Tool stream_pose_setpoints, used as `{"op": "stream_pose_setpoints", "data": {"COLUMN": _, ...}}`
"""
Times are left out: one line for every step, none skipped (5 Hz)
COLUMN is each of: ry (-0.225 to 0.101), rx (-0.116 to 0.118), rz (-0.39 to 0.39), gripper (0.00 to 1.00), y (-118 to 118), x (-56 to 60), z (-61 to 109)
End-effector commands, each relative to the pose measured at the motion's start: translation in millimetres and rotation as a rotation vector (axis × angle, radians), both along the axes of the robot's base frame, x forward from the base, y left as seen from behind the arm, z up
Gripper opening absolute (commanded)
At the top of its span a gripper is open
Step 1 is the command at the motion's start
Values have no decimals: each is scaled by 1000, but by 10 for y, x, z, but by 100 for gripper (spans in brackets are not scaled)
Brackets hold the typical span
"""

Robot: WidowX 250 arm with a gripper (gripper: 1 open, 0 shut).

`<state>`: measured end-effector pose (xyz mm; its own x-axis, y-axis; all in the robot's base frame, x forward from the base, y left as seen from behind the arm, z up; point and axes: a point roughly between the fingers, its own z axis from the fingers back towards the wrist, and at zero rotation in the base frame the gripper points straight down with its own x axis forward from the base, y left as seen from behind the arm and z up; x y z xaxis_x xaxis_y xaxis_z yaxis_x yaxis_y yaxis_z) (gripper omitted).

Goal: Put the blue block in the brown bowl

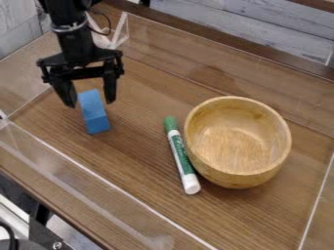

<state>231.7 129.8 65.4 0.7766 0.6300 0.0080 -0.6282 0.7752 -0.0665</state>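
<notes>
A: What is seen as the largest thing in the frame?

B: A wooden table top [248, 73] with dark brown grain is spread across nearly the whole view, and it is enclosed by clear plastic walls [78, 176] along the lower left and the far edges.

A: And the next in size?

B: The round light-brown wooden bowl [236, 142] with a thick rim is found at the right of centre. It is set upright on the table, and only bare grain is shown inside it.

A: Where is the arm placed?

B: The black robot arm [72, 29] is seen coming down from the upper left corner. Its black gripper [85, 96] is pointed down at the table, and its two fingers are held wide apart, nothing being clamped between them.

A: Where is the task's piece found?

B: The small bright-blue rectangular block [94, 111] is stood on the table at the left of centre, well apart from the bowl. Its upper end is framed by the two fingers, one on each side; whether it is touched by either cannot be told.

A: Is anything placed between block and bowl?

B: A green-and-white marker pen [181, 154] is laid flat on the table just left of the bowl, running from the centre down toward the lower middle, with its white end nearest the bottom of the frame.
</notes>
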Motion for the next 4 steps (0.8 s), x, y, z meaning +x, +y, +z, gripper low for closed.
{"op": "stream_pose_setpoints", "data": {"ry": -34, "rx": 13, "rz": 27, "gripper": 100, "y": 67, "x": 35, "z": 5}}
{"op": "stream_pose_setpoints", "data": {"ry": -32, "rx": 14, "rz": 36, "gripper": 100, "y": 74, "x": 40, "z": -33}}
{"op": "stream_pose_setpoints", "data": {"ry": -30, "rx": 14, "rz": 42, "gripper": 100, "y": 73, "x": 41, "z": -58}}
{"op": "stream_pose_setpoints", "data": {"ry": -26, "rx": 12, "rz": 49, "gripper": 100, "y": 69, "x": 44, "z": -71}}
